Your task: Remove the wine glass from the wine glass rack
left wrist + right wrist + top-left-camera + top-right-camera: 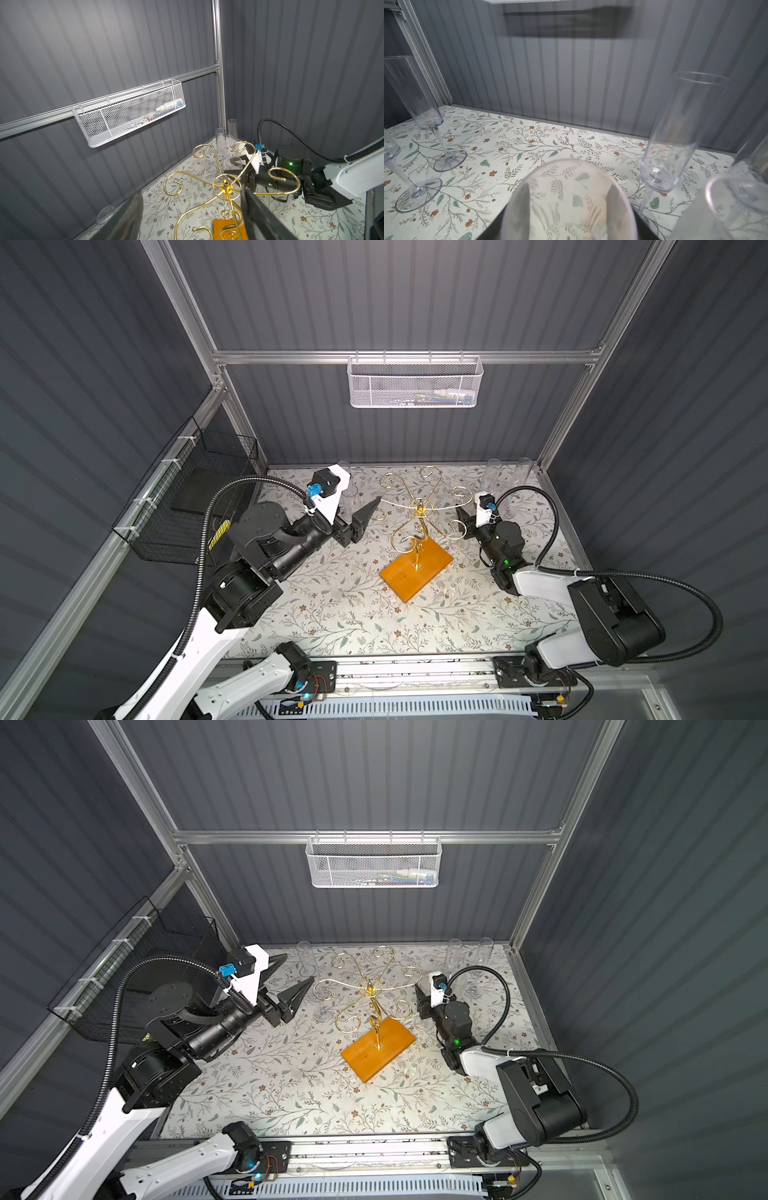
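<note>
The wine glass rack (422, 510) is a gold wire stand with curled arms on an orange wooden base (415, 572), mid-table in both top views. My right gripper (569, 207) sits at the rack's right side, level with its scroll arms, and is shut on the clear wine glass (569, 187), whose wall fills the gap between the fingers. The left wrist view shows that glass (233, 164) beside a right-hand scroll. I cannot tell whether it still touches the wire. My left gripper (299, 967) hangs open just left of the rack (226, 184), holding nothing.
Two clear flutes (492, 477) (521, 472) stand at the back right, close behind the right gripper. Another flute (305, 957) stands at the back left by the left gripper. A white mesh basket (415, 381) hangs on the back wall, a black wire basket (187, 497) on the left.
</note>
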Motion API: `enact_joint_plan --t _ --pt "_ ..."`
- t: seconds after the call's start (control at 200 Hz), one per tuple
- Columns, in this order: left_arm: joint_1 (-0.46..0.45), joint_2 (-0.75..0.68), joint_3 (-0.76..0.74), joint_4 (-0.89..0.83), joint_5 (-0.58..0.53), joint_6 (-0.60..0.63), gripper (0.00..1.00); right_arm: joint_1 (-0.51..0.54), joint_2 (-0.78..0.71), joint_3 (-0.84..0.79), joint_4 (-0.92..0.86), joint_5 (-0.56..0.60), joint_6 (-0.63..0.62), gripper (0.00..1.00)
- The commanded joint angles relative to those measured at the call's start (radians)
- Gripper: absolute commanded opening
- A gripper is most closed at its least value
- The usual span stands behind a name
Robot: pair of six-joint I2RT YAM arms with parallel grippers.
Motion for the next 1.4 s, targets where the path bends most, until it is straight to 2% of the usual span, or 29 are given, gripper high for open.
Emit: enact_joint_plan --t 0.0,0.25,0.365,0.52,0.71,0.79,0.82,1.211,1.311,1.396 --pt "-0.004 -0.011 -0.014 0.003 -0.006 -0.003 0.76 -0.007 0.025 0.034 0.077 0.001 0.020 0.51" --pt "-0.003 -0.023 -0.030 -0.001 -0.013 -0.005 0.76 -0.012 0.051 0.038 0.077 0.003 0.023 0.52" --pt "-0.004 -0.024 -0.030 -0.001 -0.012 -0.004 0.76 -0.015 0.054 0.039 0.073 0.000 0.029 0.58" --pt "-0.004 -0.027 -0.035 0.002 -0.015 0.000 0.76 -0.014 0.046 0.041 0.067 -0.003 0.028 0.72" --pt "-0.004 -0.028 -0.034 0.003 -0.025 0.007 0.76 -0.014 0.020 0.043 0.050 -0.008 0.017 0.83" --pt "-0.004 -0.029 -0.036 0.006 -0.029 0.010 0.77 -0.014 0.003 0.043 0.045 -0.010 0.015 0.92" --pt "-0.004 -0.029 -0.035 0.009 -0.031 0.010 0.77 -0.014 -0.005 0.042 0.043 -0.011 0.013 0.99" --pt "-0.004 -0.071 -0.089 0.059 -0.093 0.007 0.80 -0.014 -0.210 0.019 -0.056 -0.024 -0.033 0.99" --pt "-0.004 -0.088 -0.119 0.066 -0.168 0.003 0.81 -0.014 -0.296 0.008 -0.114 -0.009 -0.061 0.99" --pt "-0.004 -0.120 -0.177 0.097 -0.277 -0.023 0.83 -0.016 -0.402 -0.016 -0.171 0.023 -0.085 0.99"
